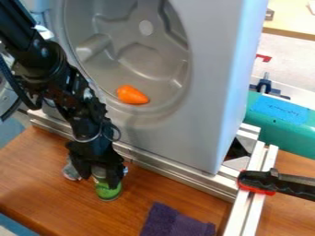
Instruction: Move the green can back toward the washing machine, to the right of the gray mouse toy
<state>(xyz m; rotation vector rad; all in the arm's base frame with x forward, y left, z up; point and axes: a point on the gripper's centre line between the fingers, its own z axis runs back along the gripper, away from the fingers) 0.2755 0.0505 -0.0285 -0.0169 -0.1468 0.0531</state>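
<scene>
Across wooden table [37, 184], big gray shell [166, 131] — landmark. Before shell: black gripper [98, 174], low at green can; jaws' grip unclear, cannot tell. Purple cloth [175, 223] also before shell. Green can [109, 191] on table, outside shell, lift seemingly undone. Orange piece [132, 95] already inside shell's round recess — no handling needed there, seemingly.

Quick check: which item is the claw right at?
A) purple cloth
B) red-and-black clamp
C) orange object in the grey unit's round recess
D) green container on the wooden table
D: the claw is down right at the green container on the wooden table, while the orange object lies up in the recess and the purple cloth sits off to the side.
</scene>
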